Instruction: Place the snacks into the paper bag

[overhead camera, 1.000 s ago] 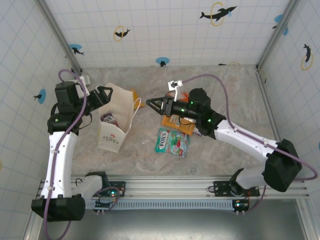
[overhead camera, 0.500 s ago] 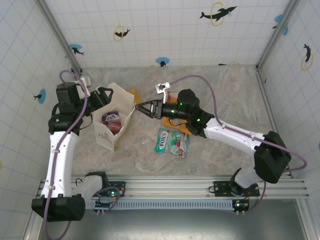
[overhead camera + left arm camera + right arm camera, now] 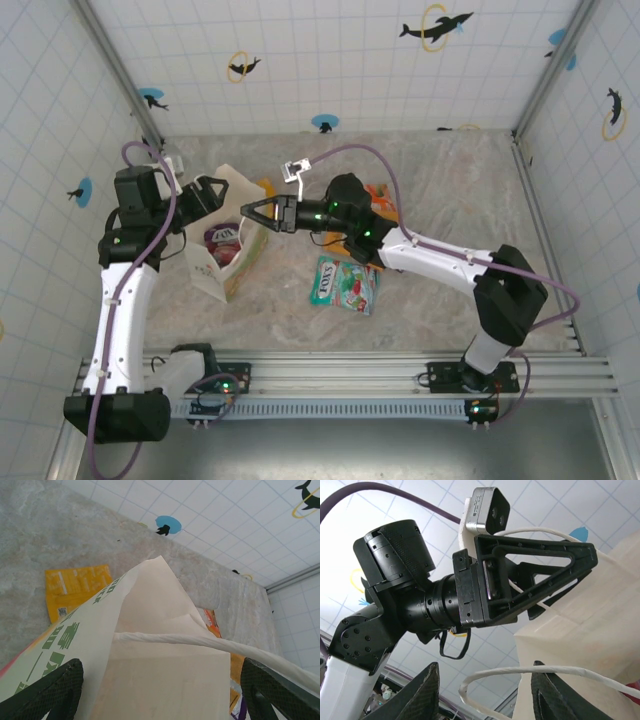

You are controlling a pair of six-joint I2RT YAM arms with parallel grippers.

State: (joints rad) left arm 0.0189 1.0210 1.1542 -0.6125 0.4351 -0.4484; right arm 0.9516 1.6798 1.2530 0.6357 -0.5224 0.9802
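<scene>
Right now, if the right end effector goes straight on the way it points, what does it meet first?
Probably the white handle of the paper bag, looped ahead of the right end effector; behind it, the left end effector. Depth is unclear.

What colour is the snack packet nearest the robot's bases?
The packet is teal with white lettering; best in top view.
</scene>
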